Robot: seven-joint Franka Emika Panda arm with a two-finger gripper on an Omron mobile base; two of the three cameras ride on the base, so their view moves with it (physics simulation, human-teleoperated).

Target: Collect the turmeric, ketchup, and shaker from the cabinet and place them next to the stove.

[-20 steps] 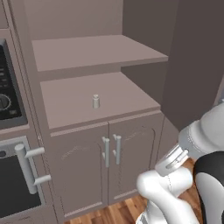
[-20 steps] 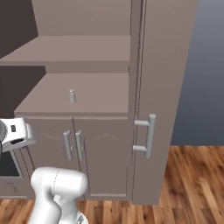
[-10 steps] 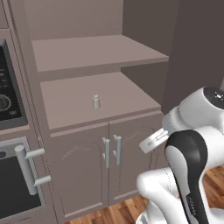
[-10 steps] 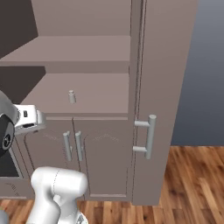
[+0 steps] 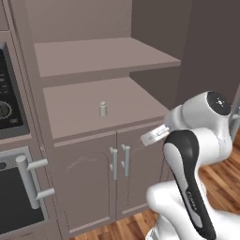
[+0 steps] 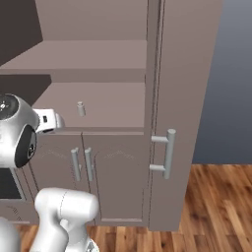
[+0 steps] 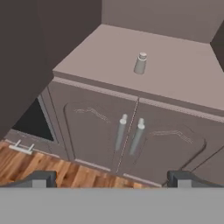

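Note:
A small pale grey shaker (image 5: 103, 109) (image 6: 81, 109) (image 7: 140, 64) stands upright alone on the lower open shelf of the taupe cabinet (image 5: 75, 101) (image 6: 113, 103) (image 7: 109, 52). My gripper (image 7: 113, 179) is open, with nothing between its fingertips (image 7: 43, 178). It hangs in front of the cabinet's two small doors, below and short of the shaker. My hand (image 5: 154, 135) (image 6: 49, 120) is level with the shelf's front edge. The upper shelf holds nothing. The turmeric, the ketchup and the stove are out of view.
The pair of small doors (image 7: 129, 133) under the shelf is shut. A black-fronted oven (image 5: 9, 108) with a grey bar handle (image 5: 28, 187) stands left of the cabinet. To its right is a tall cupboard with a bar handle (image 6: 170, 153). Wooden floor (image 6: 216, 206) lies below.
My arm has swung up and my hand has risen up and left toward the cabinet's front edge. The gripper has stayed open. The shaker has not moved.

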